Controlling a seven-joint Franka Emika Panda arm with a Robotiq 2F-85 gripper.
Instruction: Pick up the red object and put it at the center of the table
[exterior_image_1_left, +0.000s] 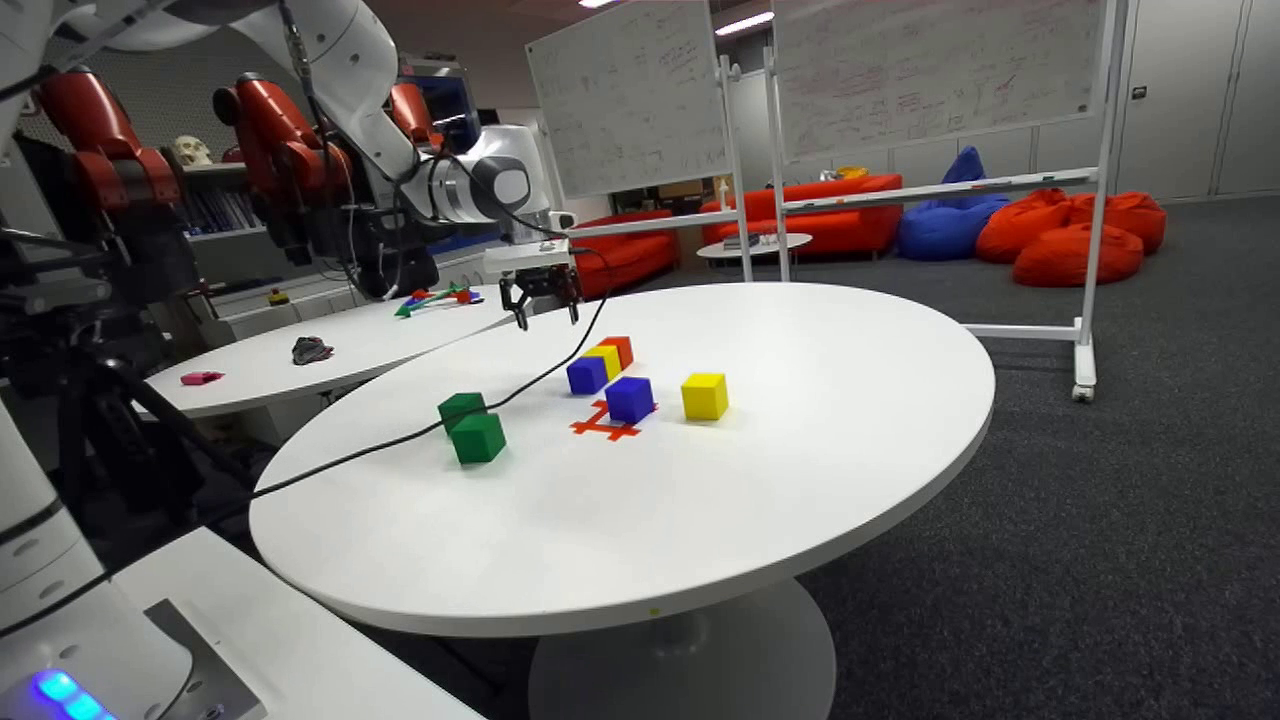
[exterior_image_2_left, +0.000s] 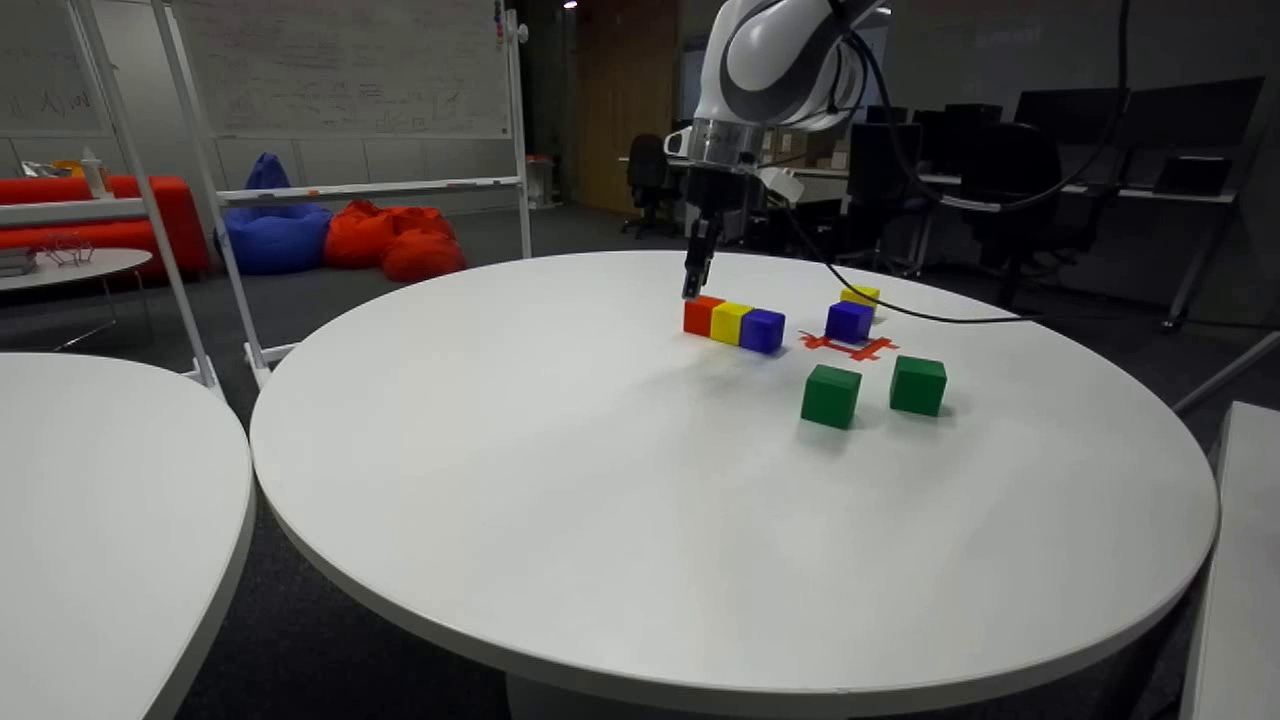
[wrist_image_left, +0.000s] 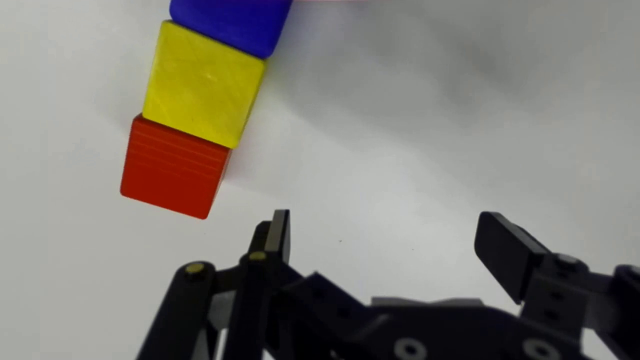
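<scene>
The red object (wrist_image_left: 172, 170) is a small red block at the end of a short row, with a yellow block (wrist_image_left: 205, 82) and then a blue block (wrist_image_left: 232, 22) touching on from it. Both exterior views show it on the round white table (exterior_image_1_left: 820, 470), as a red block (exterior_image_1_left: 619, 349) at the back of that row and as a red block (exterior_image_2_left: 701, 314) at its left end. My gripper (exterior_image_1_left: 548, 322) hangs above the tabletop, its jaws wide apart. In the wrist view, only bare tabletop lies between the fingertips of my gripper (wrist_image_left: 383, 214), and the red object is up and left of them.
Red tape (exterior_image_1_left: 605, 427) marks the table, with a blue block (exterior_image_1_left: 629, 400) on it and a yellow block (exterior_image_1_left: 705, 397) beside it. Two green blocks (exterior_image_2_left: 831, 396) stand nearer. A black cable (exterior_image_1_left: 420, 432) hangs across the table. Another white table (exterior_image_2_left: 90, 520) adjoins.
</scene>
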